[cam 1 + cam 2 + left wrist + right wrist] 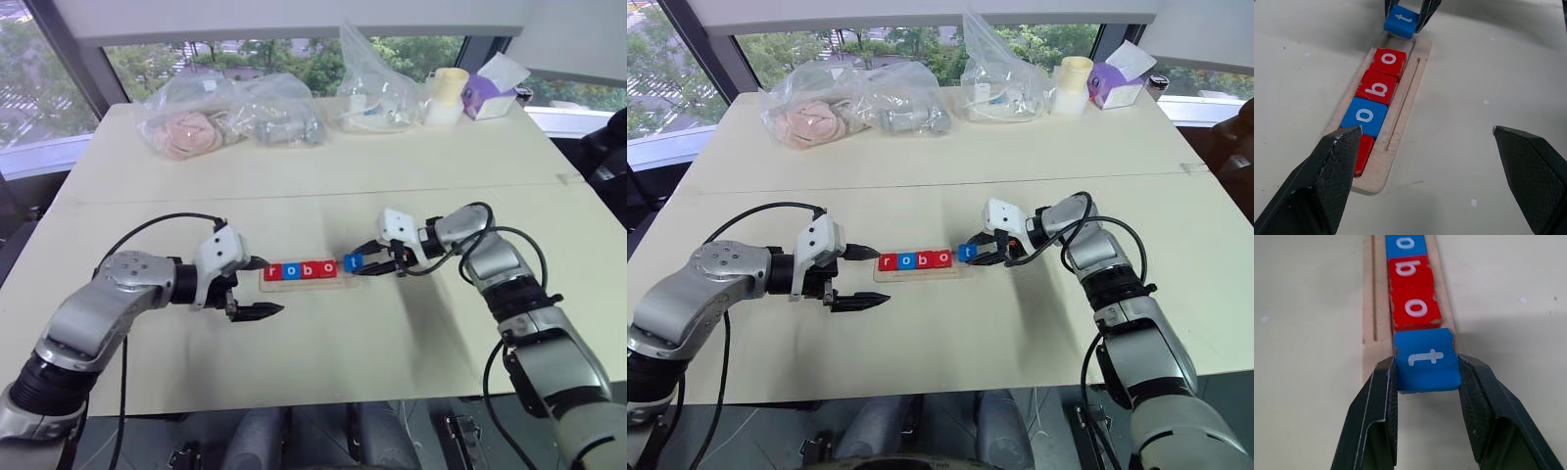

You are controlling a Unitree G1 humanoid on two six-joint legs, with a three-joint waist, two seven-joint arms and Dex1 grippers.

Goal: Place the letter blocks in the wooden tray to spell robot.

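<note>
Four letter blocks [1376, 93] in wooden tray [1400, 122]; right tool [1426, 382] clamped on blue t block [1426, 361], left tool [257, 289] apart.

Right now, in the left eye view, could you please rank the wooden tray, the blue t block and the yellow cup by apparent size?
1. wooden tray, longest
2. yellow cup, though distance shrinks it
3. blue t block, smallest, held by the right gripper

The left arm reaches in from the left with the elbow bent. The left gripper [253, 287] points to the right and slightly down, its two black fingers spread wide and empty. The right arm reaches in from the right. The right gripper [1426, 374] points left and down, its fingers [1382, 396] clamped on the sides of the blue t block [1426, 360], apparently held just above the surface.
</note>
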